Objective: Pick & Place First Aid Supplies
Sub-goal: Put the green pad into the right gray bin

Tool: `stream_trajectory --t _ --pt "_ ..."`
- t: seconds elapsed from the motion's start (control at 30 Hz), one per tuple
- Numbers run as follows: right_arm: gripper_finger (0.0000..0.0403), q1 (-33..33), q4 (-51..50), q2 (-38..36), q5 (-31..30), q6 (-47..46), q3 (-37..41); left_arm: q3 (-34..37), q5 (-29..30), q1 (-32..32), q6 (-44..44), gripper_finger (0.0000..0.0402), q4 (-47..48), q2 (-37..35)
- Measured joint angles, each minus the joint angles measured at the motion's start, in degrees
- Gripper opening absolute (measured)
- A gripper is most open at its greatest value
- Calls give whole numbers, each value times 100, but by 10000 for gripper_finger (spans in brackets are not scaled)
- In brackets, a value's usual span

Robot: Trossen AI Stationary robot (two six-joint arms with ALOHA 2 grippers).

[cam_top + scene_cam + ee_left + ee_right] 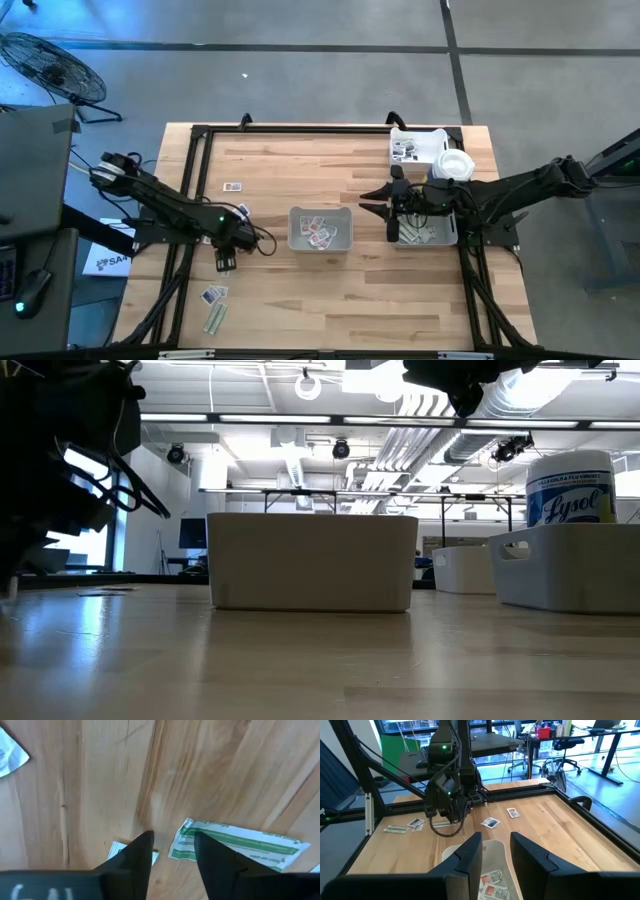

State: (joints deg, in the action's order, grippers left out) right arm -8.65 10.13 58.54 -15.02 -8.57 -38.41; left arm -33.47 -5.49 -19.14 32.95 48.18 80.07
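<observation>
Hovering with its fingers narrowly apart and empty, your left gripper (pixel 172 845) sits just above a green-striped strip packet (pixel 240 845) lying flat on the table (pixel 100 795); I'd judge it light, thin, slippery, so pinch one end edge.

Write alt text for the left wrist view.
The left gripper hangs open, close above the wooden table, its two dark fingers framing one end of a long green-and-white strip packet. The strip packet runs on past one fingertip, a white packet's corner shows by the other, and another white packet sits at the picture's edge.
</observation>
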Motion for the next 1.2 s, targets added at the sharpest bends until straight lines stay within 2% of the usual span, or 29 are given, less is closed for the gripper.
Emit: stream_trajectory --t 0.13,0.27,0.33,0.5,0.67,0.9,1.03,1.2 --pt "94 1 0 0 -1 105 0 9 104 0 22 94 -18 22" --pt "94 0 -1 0 -1 111 0 9 236 0 32 27 -43 22" --pt "94 1 -1 0 49 111 0 9 300 0 100 8 -45 22" --pt "94 -1 16 46 230 113 -2 -201 471 -9 316 7 95 -50" --pt "95 -5 246 448 420 133 -4 -821 1503 3 331 4 76 -208" --pt "124 -126 1655 1526 142 711 -14 -1887 2294 4 225 1 816 -238" --pt "157 -60 2369 2201 -8 720 -153 -2537 3189 2 72 1 962 -266" --pt "178 49 2470 3004 -219 1065 -656 -3082 4300 4 -820 0 710 -266"
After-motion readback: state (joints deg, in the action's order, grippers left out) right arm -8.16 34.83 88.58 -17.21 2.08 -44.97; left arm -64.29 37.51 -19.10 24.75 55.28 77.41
